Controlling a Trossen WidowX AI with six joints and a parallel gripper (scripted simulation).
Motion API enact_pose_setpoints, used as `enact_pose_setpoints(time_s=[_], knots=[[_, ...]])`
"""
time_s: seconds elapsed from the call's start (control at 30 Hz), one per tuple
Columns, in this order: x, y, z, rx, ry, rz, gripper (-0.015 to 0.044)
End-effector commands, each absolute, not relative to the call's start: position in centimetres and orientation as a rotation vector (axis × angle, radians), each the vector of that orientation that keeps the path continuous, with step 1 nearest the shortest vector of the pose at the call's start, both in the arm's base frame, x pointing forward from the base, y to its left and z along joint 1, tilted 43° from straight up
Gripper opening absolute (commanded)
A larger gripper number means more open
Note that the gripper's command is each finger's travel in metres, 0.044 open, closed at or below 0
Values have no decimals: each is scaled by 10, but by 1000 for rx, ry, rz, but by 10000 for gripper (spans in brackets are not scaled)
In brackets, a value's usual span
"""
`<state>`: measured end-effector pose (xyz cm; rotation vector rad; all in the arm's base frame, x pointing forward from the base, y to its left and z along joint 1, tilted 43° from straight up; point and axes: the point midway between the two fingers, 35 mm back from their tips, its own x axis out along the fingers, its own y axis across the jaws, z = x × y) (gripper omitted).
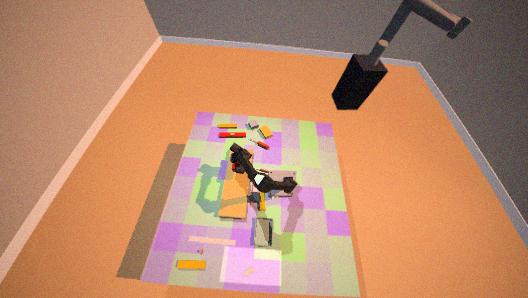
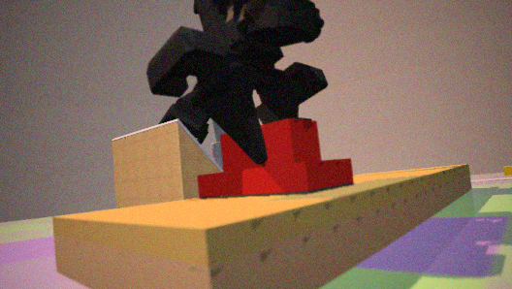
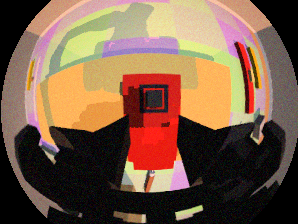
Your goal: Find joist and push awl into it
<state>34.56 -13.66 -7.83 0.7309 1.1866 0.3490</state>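
Observation:
The red stud finder (image 1: 234,166) (image 2: 276,179) (image 3: 153,142) sits upright on the orange floor panel (image 1: 234,195) (image 2: 145,213) (image 3: 210,97), toward the panel's far end in the top view. Its small square screen looks dark grey in the wrist view. My gripper (image 3: 152,116) is shut on its raised middle, fingers on either side. The tray (image 1: 271,233), grey with dark walls, stands right of the panel's near end. A thin tool with a red handle (image 1: 263,145) lies beyond the panel; I cannot tell if it is the awl. The joist is hidden.
A slanted wooden block (image 2: 145,167) stands beside the panel. A red bar (image 1: 232,135) (image 3: 245,75), a yellow bar (image 1: 228,126), a yellow block (image 1: 265,132) and a grey block (image 1: 253,124) lie beyond it. A pale strip (image 1: 212,240) and another yellow bar (image 1: 191,264) lie nearer.

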Motion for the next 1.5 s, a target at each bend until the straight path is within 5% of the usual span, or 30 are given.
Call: enact_pose_setpoints(time_s=[0.0, 0.7, 1.47], knots=[[344, -148, -90, 724, 1189, 348, 0], [334, -207, -143, 718, 1189, 345, 0], [332, -245, -102, 719, 1190, 340, 0]])
